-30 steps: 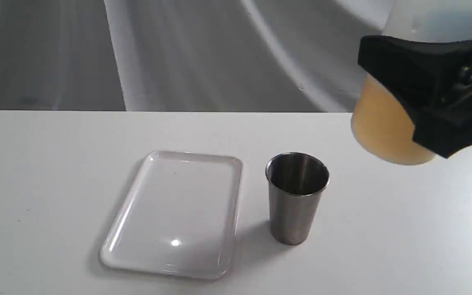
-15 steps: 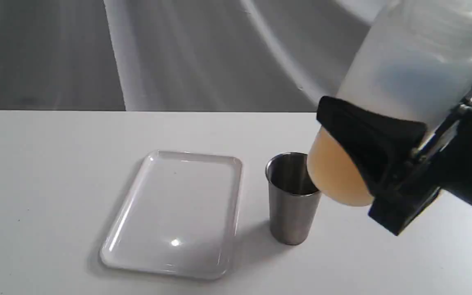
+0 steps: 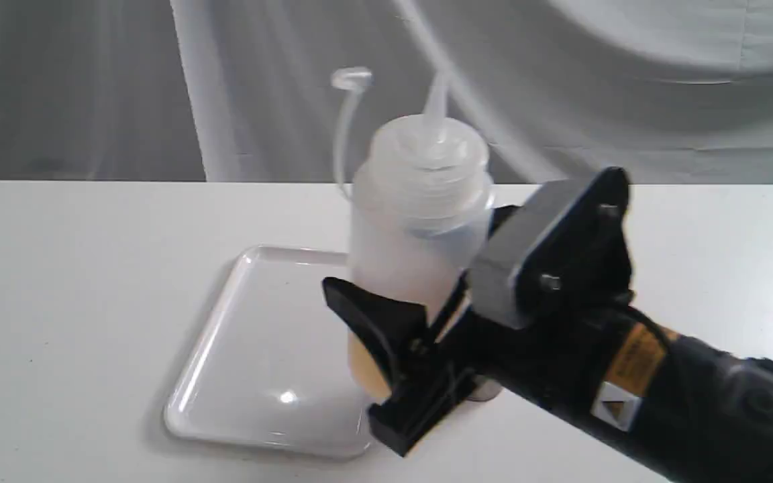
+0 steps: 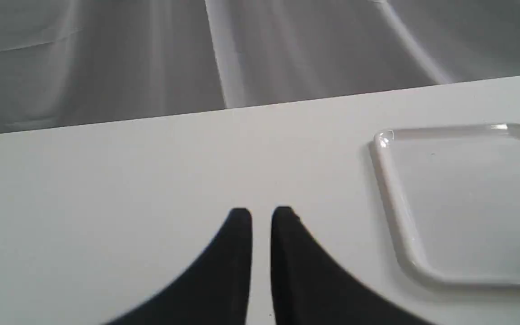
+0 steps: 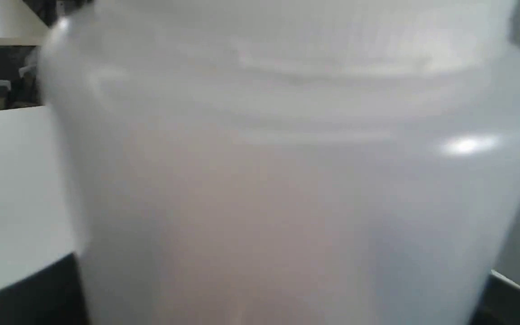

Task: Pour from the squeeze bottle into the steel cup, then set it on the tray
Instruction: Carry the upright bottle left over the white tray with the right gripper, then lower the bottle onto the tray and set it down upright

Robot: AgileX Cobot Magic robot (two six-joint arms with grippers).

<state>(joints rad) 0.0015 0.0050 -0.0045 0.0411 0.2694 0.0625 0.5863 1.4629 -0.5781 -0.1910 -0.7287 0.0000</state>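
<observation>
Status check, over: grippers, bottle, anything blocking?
Left gripper nearly closed, empty, beside the tray. Right gripper clamped on upright bottle over tray's right edge; touchdown unclear. Cup mostly hidden behind right arm.

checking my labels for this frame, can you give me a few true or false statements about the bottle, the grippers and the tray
1. The right gripper grips the translucent whitish plastic squeeze bottle. True.
2. The bottle is tipped with its cone nozzle pointing down. False: it stands upright, nozzle up.
3. The small round cap sits closed on the nozzle. False: it hangs off to one side on its thin strap.
4. The left gripper holds nothing. True.
5. Amber liquid shows near the bottle's base. True.
6. The left gripper rests inside the glossy white rectangular tray. False: it is beside the tray, over the white table.
</observation>
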